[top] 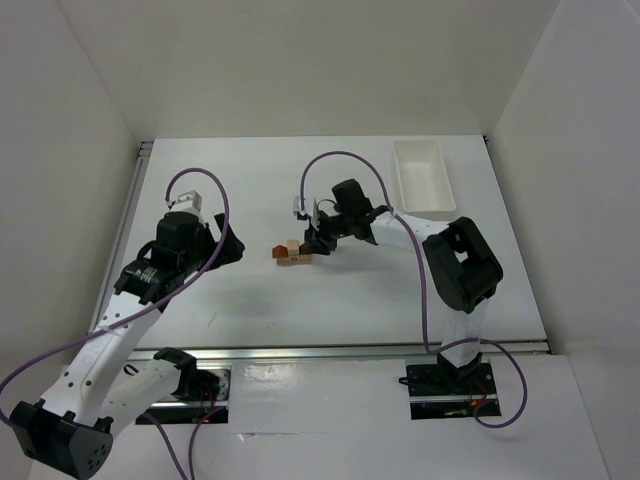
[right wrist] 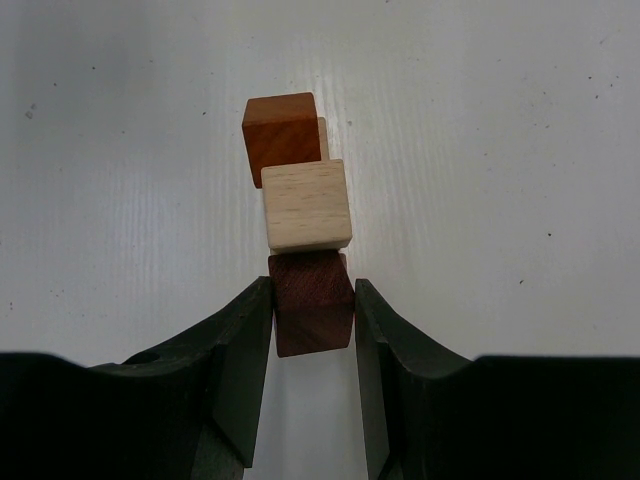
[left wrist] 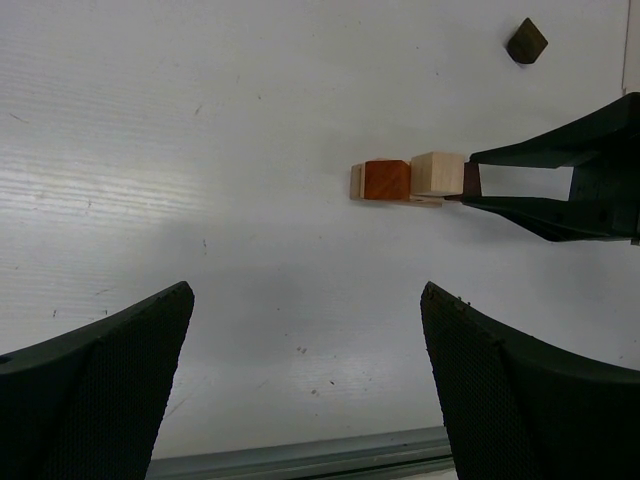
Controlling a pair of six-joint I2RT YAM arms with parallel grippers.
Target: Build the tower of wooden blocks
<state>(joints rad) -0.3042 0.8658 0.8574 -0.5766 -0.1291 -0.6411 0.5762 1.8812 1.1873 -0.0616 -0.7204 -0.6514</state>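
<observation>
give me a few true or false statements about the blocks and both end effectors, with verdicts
1. The right end effector is closed on the dark brown block. True.
2. The left end effector holds the pale block. False: it is open, empty and apart from the blocks.
3. The blocks lie inside the white tray. False: they are on the table, away from the tray.
4. The pale block sits between the orange-brown block and the dark brown block. True.

Orange-tan block (right wrist: 282, 122), pale block (right wrist: 306, 205), dark brown block (right wrist: 312, 315), 3 in row
</observation>
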